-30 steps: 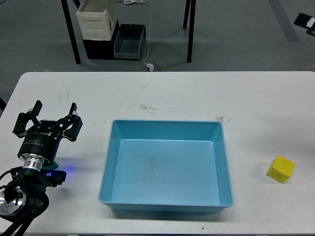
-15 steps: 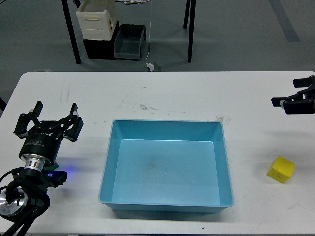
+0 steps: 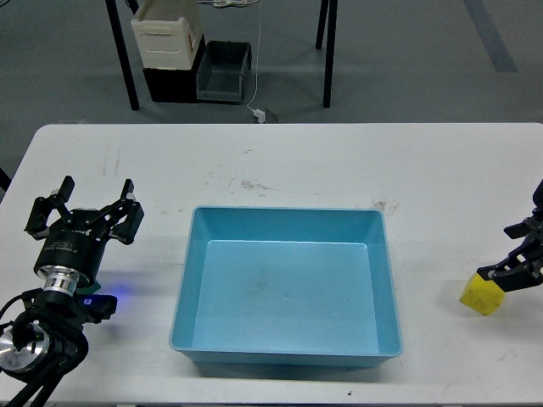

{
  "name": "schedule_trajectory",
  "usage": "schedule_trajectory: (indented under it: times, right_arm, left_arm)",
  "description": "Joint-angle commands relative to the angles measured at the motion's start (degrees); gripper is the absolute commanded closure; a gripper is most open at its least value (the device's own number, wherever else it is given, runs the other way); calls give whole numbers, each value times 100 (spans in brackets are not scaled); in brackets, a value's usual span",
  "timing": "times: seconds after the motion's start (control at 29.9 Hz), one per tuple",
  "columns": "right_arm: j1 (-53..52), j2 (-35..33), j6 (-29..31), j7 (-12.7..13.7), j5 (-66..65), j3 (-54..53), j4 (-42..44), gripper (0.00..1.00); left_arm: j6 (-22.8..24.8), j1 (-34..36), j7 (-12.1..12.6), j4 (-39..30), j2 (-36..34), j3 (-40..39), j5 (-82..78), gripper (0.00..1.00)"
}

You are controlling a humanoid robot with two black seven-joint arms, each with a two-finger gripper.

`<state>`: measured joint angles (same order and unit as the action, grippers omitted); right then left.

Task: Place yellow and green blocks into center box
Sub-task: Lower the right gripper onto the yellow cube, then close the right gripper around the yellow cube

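Jaws spread on left gripper (image 3: 82, 202); right gripper (image 3: 514, 271), edge-cropped, covers yellow block (image 3: 479, 296) right of smooth blue box (image 3: 182, 288), grip unclear.

White surface in a room with a grey floor

The white surface (image 3: 288, 161) spans the view from left edge to right edge, with rounded far corners and faint dark scuffs near its middle and toward the far left corner. Beyond its far edge lies a grey floor (image 3: 407, 59). Two black table legs (image 3: 124, 59) (image 3: 327, 52) stand there. Between them, on the floor, sit a cream plastic crate (image 3: 168, 36) on a black base and a dark grey bin (image 3: 223, 72) beside it. A thin white cable (image 3: 255, 76) hangs down to the floor.
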<state>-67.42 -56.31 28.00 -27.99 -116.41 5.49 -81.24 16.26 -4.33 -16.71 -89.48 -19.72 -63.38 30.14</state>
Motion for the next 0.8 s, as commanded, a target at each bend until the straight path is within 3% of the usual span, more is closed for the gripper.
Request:
schedule_trajectory:
  times: [0.0,0.77]
  right_arm:
    - [-16,164,0,-1,-197,242,20,0]
    - [98,586,0,-1,-391,691,407,2]
  left_arm:
    - [0,3,1,27,20,1,-8,0]
    - [0,11,1,115,73,27,-8,0]
